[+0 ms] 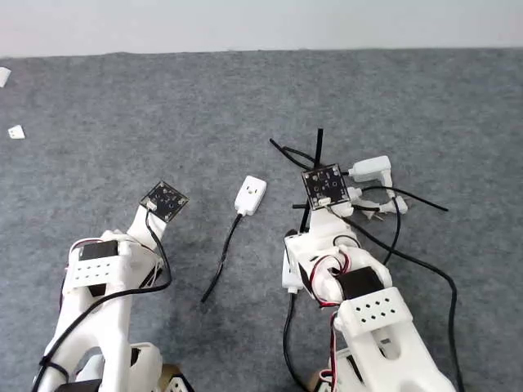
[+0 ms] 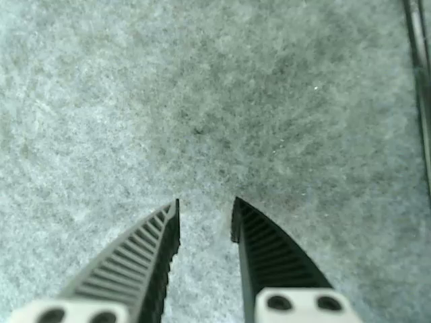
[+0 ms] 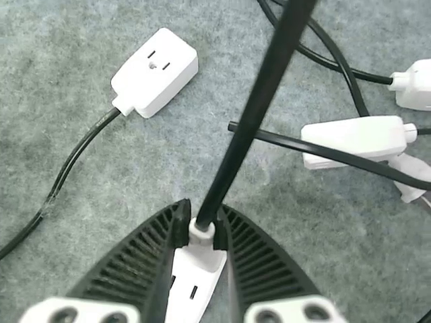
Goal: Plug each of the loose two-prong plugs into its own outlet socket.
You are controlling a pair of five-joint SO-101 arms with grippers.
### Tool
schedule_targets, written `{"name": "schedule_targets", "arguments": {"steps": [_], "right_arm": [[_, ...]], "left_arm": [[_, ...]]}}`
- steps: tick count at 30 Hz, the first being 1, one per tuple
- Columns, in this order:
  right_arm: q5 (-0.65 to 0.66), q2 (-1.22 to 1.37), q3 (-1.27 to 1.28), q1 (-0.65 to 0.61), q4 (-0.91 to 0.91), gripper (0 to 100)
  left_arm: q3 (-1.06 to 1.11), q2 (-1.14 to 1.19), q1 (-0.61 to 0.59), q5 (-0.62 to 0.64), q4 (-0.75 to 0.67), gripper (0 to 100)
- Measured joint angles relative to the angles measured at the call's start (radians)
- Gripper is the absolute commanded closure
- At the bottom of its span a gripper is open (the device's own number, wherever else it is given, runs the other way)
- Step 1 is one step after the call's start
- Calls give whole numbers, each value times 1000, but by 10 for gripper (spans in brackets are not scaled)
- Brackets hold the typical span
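Left gripper [image 2: 206,203]: fingers parted, nothing between them, low over the mat.
Grey mat [image 2: 202,101]: felt-like.
Black cable [image 2: 421,87]: lies on mat, apart from gripper.

Grey carpet [image 1: 163,106] runs back to a pale wall [image 1: 261,24].

White outlet socket [image 1: 250,195] is lying flat on the carpet [image 1: 163,122], slots facing up, its black cord [image 1: 222,257] trailing off. A white connector [image 3: 195,266] is sitting clamped in the right gripper [image 3: 201,205], its cord rising. Two white plugs [image 3: 353,138] [image 3: 414,84] are lying loose among tangled cords, well apart from the socket.
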Motion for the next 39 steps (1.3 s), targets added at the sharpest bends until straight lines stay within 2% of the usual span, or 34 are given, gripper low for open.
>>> {"name": "schedule_targets", "arguments": {"steps": [12, 24, 29, 35, 39], "right_arm": [[40, 0, 32, 0, -44, 991], [172, -17, 81, 0, 18, 991], [233, -25, 89, -57, 32, 984], [224, -28, 92, -104, 86, 798], [83, -5, 91, -152, 166, 750]], "left_arm": [[0, 0, 0, 0, 0, 885], [0, 0, 0, 0, 0, 885], [0, 0, 0, 0, 0, 885], [0, 0, 0, 0, 0, 885], [0, 0, 0, 0, 0, 885]]}}
